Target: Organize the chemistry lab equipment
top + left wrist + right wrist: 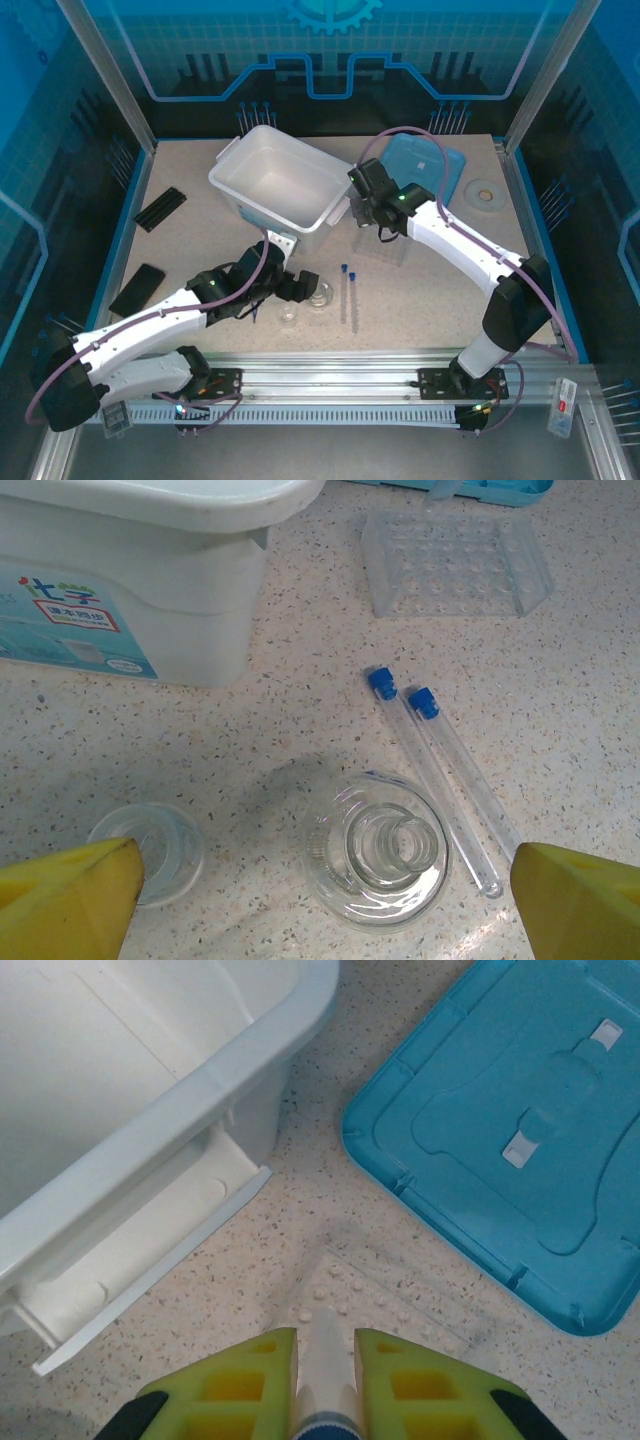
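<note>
Your right gripper (325, 1345) is closed on 1 clear blue-capped tube (322, 1385), just above the clear plastic tube rack (390, 1305), which has no tube in it yet. Your left gripper (325, 880) stands wide open over the round glass flask (378, 860) and holds nothing. The other 2 blue-capped tubes (432, 780) and the small clear glass beaker (150, 852) lie on the speckled table (250, 740). I judge the task is at an early stage, and nearly all is left to do.

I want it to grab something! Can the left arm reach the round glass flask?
Probably yes. The left hand is open right above the flask, with nothing covering it. The little beaker and two blue-capped tubes sit close beside it, so they might get bumped.
</note>
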You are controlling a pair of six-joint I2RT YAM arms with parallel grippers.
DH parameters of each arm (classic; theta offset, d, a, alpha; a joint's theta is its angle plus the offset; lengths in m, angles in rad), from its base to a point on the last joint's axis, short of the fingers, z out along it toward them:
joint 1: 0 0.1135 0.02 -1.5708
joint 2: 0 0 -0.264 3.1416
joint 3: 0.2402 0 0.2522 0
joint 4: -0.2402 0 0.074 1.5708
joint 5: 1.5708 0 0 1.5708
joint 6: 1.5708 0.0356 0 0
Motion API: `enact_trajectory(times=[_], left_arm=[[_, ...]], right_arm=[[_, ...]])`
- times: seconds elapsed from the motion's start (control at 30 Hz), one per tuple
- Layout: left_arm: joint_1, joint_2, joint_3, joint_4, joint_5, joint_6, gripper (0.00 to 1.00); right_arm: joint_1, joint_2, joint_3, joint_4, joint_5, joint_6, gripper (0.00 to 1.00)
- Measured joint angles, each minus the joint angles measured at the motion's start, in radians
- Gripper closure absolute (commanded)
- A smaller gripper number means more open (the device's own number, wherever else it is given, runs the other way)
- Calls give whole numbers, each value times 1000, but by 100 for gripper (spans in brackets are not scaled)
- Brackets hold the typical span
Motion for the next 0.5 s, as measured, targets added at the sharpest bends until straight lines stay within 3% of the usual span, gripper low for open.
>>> enact_trajectory(times=[0.5], left_arm=[[0, 0, 0, 0, 0, 0, 5]], right_arm=[[-31, 22, -26, 48, -52, 12, 89]])
